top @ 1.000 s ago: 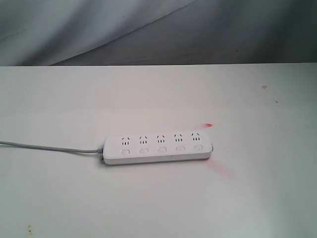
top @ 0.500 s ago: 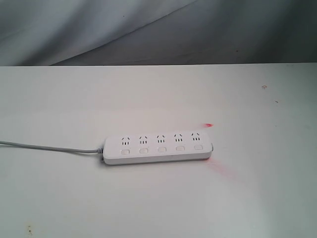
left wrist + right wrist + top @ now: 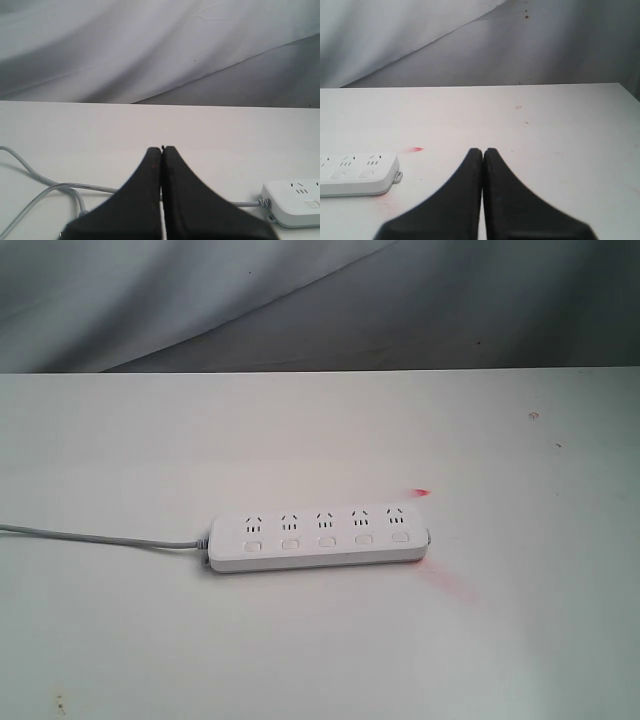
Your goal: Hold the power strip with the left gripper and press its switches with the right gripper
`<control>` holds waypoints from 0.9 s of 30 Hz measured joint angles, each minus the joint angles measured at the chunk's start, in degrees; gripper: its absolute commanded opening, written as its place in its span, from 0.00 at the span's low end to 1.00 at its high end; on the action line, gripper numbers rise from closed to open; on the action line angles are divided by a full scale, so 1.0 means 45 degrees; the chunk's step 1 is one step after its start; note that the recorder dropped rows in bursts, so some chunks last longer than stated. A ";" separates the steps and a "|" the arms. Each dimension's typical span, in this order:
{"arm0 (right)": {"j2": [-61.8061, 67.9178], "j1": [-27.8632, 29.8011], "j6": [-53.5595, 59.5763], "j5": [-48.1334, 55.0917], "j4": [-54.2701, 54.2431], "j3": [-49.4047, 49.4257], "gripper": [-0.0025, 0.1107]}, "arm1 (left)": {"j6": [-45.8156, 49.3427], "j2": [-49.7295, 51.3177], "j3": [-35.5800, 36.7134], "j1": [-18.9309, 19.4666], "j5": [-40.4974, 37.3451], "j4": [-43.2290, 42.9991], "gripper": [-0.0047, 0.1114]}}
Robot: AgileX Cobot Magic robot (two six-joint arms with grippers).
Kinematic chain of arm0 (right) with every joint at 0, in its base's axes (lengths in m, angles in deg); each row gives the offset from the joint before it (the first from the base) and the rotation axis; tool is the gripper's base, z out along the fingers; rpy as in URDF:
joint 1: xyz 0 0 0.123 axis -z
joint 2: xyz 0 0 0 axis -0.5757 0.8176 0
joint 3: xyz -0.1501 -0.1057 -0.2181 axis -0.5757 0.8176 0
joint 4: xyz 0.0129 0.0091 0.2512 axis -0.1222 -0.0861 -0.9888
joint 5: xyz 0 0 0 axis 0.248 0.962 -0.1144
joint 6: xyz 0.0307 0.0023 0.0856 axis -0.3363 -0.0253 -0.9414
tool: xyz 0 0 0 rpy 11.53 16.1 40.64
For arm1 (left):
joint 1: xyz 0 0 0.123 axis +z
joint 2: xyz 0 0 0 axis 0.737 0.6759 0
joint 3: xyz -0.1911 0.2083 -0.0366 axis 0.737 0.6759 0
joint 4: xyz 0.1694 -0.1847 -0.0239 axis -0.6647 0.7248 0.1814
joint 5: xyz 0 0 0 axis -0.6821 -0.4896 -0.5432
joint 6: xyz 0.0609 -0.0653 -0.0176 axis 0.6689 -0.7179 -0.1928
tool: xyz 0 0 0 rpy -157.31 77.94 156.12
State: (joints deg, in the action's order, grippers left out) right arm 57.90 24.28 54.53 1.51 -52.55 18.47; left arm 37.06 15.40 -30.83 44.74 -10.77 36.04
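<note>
The white power strip (image 3: 316,540) lies flat on the white table, its five switches (image 3: 327,540) in a row below the sockets. Its grey cord (image 3: 95,537) runs off to the left. No arm shows in the exterior view. The left wrist view has my left gripper (image 3: 162,148) shut and empty, with the strip's cord end (image 3: 295,202) off to one side and the cord (image 3: 42,192) looping behind the jaws. My right gripper (image 3: 483,150) is shut and empty too, well apart from the strip's free end (image 3: 360,174).
A small red mark (image 3: 422,492) and a pink smear (image 3: 445,583) lie on the table by the strip's right end. The table's far edge (image 3: 320,372) meets a grey cloth backdrop (image 3: 300,300). A few small specks (image 3: 533,416) dot the right side.
</note>
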 measured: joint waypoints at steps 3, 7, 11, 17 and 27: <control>0.0000 0.0000 0.0000 0.0000 0.0000 0.0000 0.02 | 0.0000 0.0000 0.0000 0.0000 0.0000 0.0000 0.04; 0.0000 0.0000 0.0000 0.0000 0.0000 0.0000 0.02 | 0.0000 0.0000 0.0000 0.0000 0.0000 0.0000 0.04; 0.0000 0.0000 0.0000 0.0000 0.0000 0.0000 0.02 | 0.0000 0.0000 0.0000 0.0000 0.0000 0.0000 0.04; 0.0000 0.0000 0.0000 0.0016 0.0000 0.0000 0.02 | 0.0000 0.0000 0.0000 0.0000 0.0000 0.0000 0.04; 0.0000 0.0848 0.0000 0.0016 0.0000 0.0000 0.02 | 0.0024 0.0000 0.0000 0.0000 0.0000 0.0000 0.04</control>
State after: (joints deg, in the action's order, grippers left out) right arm 57.90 28.09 54.53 1.58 -52.55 18.47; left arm 37.17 15.40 -30.83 44.74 -10.77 36.04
